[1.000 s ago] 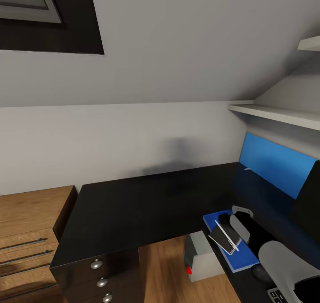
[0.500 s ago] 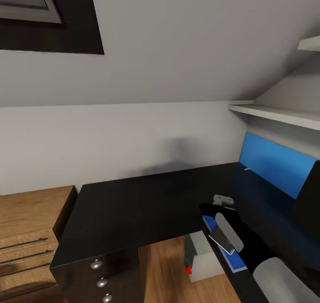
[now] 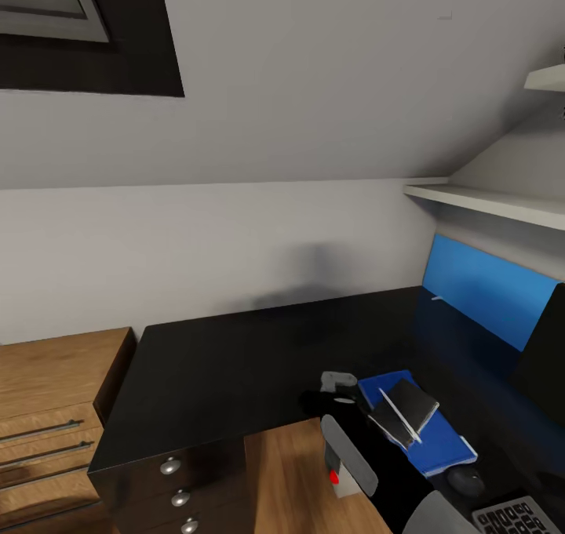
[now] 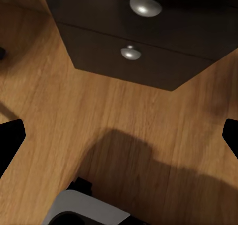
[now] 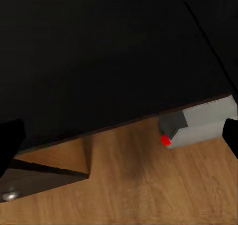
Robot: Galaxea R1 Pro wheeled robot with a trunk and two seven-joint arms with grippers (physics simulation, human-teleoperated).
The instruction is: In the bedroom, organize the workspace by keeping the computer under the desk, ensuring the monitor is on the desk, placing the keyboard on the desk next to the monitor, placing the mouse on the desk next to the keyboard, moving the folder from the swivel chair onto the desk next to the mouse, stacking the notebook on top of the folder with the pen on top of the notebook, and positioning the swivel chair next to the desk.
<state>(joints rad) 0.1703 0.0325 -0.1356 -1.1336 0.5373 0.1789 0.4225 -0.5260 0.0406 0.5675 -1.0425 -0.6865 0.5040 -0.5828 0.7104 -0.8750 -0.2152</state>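
Head view: a black desk [image 3: 235,369] runs along the grey wall, with a drawer unit [image 3: 180,483] of round silver knobs under its near corner and a wooden dresser [image 3: 47,416] beside it. The right arm reaches over the desk's front edge, its gripper [image 3: 333,389] near the edge; from this angle I cannot tell how its jaws stand. Just beside it lies the blue folder [image 3: 439,440] flat on the desk, with the dark notebook [image 3: 404,410] on top, tilted, with the pen across it. Near the folder sits the mouse [image 3: 467,481], and a corner of the keyboard [image 3: 510,514] shows beyond it. The dark monitor [image 3: 490,287] stands on the desk by the wall. The grey computer [image 3: 345,448] with a red light rests on the wood floor under the desk.

Right wrist view: both fingertips sit wide apart over the desk edge, floor [image 5: 148,185] and computer [image 5: 198,126].

Left wrist view: fingertips are spread wide above the floor [image 4: 99,111], facing the drawer knobs [image 4: 131,51]
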